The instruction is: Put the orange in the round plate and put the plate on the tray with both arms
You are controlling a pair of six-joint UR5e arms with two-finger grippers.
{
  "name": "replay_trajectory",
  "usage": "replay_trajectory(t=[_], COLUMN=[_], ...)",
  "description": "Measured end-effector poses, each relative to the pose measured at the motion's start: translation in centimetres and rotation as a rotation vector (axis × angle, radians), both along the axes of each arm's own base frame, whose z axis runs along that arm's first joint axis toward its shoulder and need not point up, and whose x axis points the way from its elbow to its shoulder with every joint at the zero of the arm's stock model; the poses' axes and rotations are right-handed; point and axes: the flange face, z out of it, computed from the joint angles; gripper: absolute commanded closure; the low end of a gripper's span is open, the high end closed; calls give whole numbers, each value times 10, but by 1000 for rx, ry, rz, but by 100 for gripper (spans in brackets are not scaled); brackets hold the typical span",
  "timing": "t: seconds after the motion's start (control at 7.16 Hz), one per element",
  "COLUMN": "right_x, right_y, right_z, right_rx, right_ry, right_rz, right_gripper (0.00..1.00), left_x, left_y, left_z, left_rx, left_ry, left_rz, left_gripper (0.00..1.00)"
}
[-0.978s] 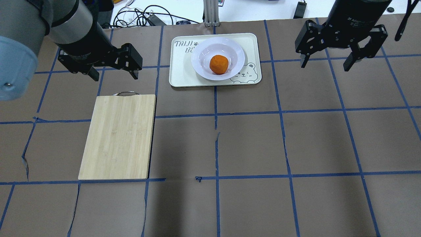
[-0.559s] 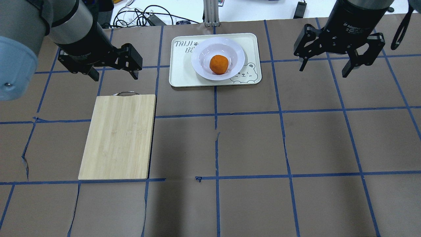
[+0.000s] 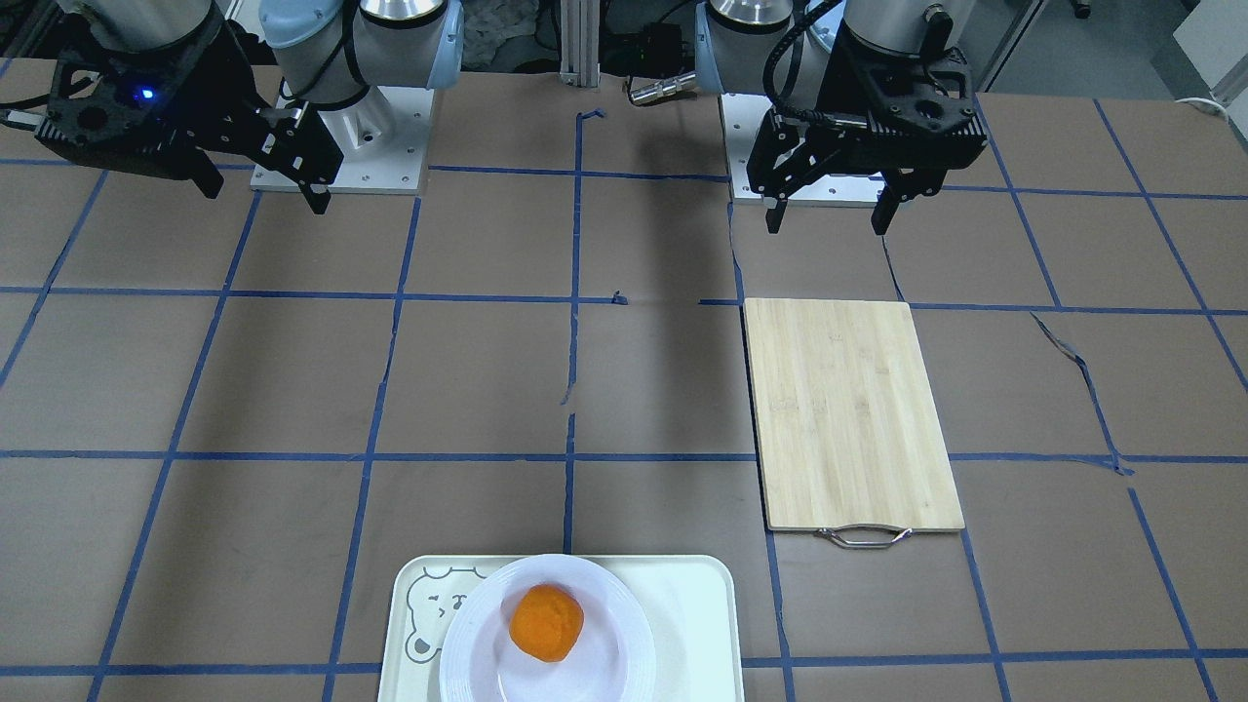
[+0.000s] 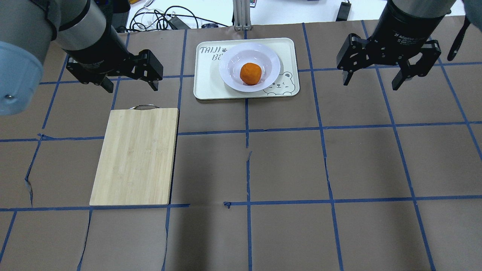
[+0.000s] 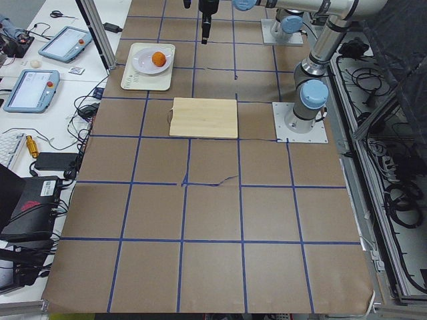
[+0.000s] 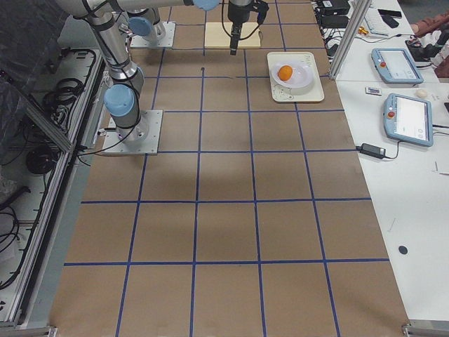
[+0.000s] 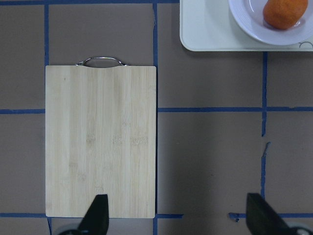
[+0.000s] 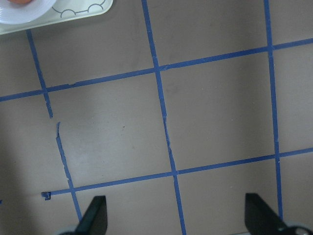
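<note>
My left hand (image 4: 131, 88) hangs wide open and empty above the worktop (image 4: 286, 162), by the middle of the bamboo board (image 4: 135, 156). My right hand (image 4: 370, 84) hangs likewise, fingers apart, on the other side of the tray (image 4: 207, 84). The orange (image 4: 250, 73) sits in the round plate (image 4: 273, 64), which rests on the tray between my hands.

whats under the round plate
The cream tray: the round plate, with the orange in it, rests on it. The plate hides the tray's middle and part of its printed lettering.
</note>
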Motion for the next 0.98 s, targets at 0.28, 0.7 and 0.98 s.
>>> replay_trajectory(t=[0.28,0.7,0.98], right_x=[6,7,7], right_y=[3,3,3], right_z=[-3,-3,-3], right_rx=[-3,-7,-8], right_ry=[18,22,22], right_rz=[28,106,120], right_gripper=[0,0,0], left_x=[0,0,0], left_y=[0,1,5], left_z=[0,0,0], left_rx=[0,3,19], left_ry=[0,0,0], left_rz=[0,-1,-2], left_gripper=[0,0,0])
